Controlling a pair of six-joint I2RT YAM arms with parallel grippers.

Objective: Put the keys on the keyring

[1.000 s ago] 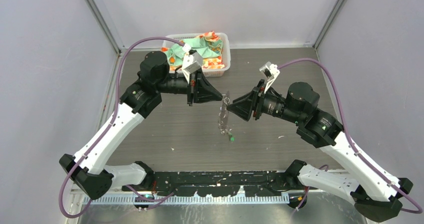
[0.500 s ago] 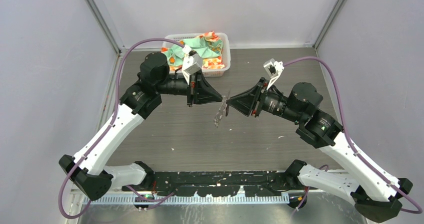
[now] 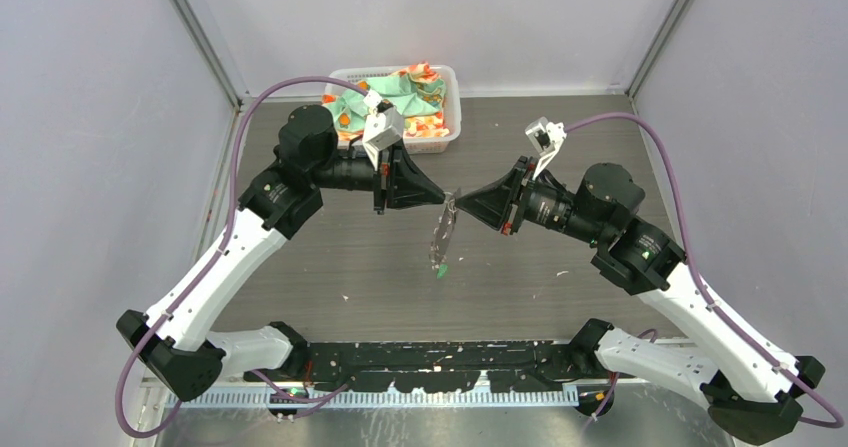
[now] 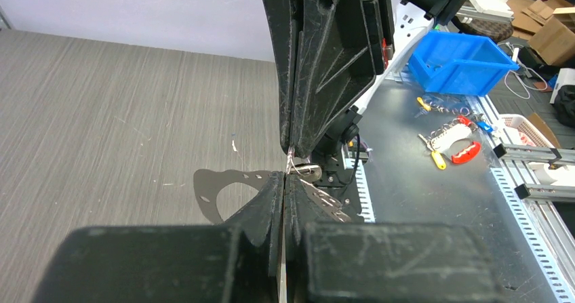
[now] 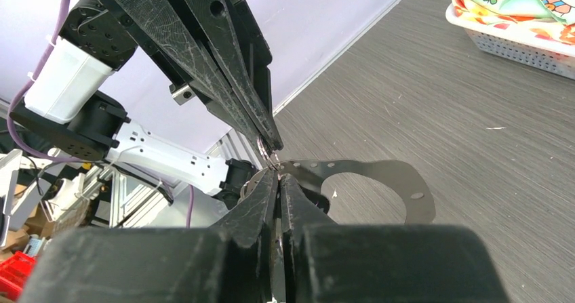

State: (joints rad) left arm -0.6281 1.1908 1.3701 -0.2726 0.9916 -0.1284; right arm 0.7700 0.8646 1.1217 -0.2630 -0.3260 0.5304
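Nearest my side of the table [image 3: 330, 267], the green-headed key [image 3: 441, 270] dangles in the air at the bottom of a short silvery string of keys [image 3: 440, 239]. I cannot pick out the black head among them.

Just above, at the top of that string, sits the keyring [image 5: 267, 157]. It is a small loop of thin wire caught right where the two tips meet. The left gripper [image 3: 444, 199] has its fingers pressed flat together with the wire nipped at the very tip. The right gripper [image 3: 459, 203] has its fingers drawn in to a hairline slit, tips against the same ring. Whether they bite on the wire I cannot tell.

I judge the whole bunch to be very light, hard and slick. The wire is springy, and the keys are free to swing and twist under it. I would hold the ring itself, each tip on its own stretch of wire, and leave the keys alone.

Far back, a white basket [image 3: 440, 145] of cloth sits well clear.
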